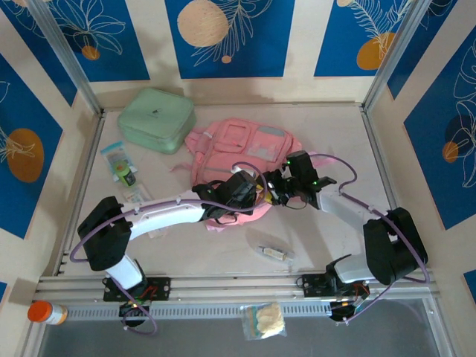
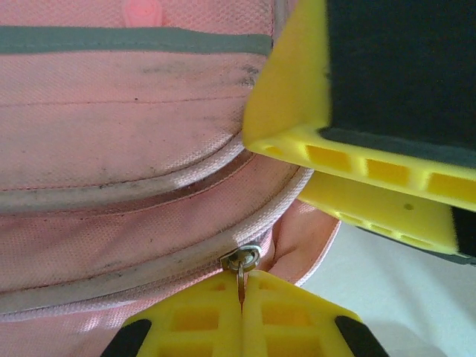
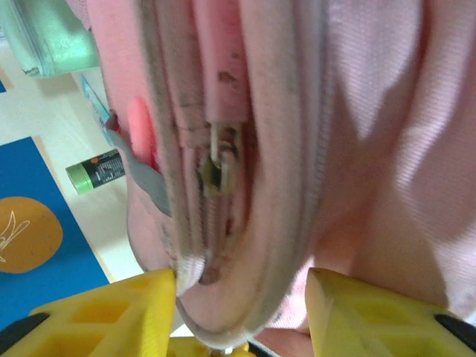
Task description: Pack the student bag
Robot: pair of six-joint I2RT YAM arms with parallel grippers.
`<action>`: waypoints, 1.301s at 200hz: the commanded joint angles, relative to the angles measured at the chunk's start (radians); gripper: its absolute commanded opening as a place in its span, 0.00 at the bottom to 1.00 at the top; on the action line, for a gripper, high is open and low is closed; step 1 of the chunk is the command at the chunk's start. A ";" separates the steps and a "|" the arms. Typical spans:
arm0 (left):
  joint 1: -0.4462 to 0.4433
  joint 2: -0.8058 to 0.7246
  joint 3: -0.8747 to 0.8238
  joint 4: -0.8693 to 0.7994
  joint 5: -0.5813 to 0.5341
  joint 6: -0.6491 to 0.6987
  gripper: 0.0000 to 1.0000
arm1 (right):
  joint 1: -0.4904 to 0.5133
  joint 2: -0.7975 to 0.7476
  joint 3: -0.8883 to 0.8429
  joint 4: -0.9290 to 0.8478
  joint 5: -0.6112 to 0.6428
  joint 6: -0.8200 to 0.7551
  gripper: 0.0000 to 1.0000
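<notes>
Pale table (image 1: 327,238) boxed in by blue panels with white leaves and orange discs, seen from above. The pink bag (image 1: 245,145) lies flat in the middle of the table, just in front of a mint-green case (image 1: 156,119) at the back left. Both arms reach inward and meet at the bag's near edge. The left gripper (image 2: 242,286) has its yellow fingers pressed together on the metal zip pull (image 2: 242,262), which sits on the bag's curved zip line; pink fabric lies directly above the fingertips. The right gripper (image 3: 242,316) comes in from the other side, close to the left one. Its fingers stand apart and the bag's folded rim, with its zip, fills the gap between them. Whether they squeeze it cannot be told. A green tube (image 1: 128,177) lies on the table to the bag's left, well apart from both grippers.
</notes>
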 commanded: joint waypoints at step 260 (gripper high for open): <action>0.147 -0.091 -0.099 0.100 0.173 0.177 0.00 | -0.049 0.007 0.134 -0.087 -0.007 -0.100 0.59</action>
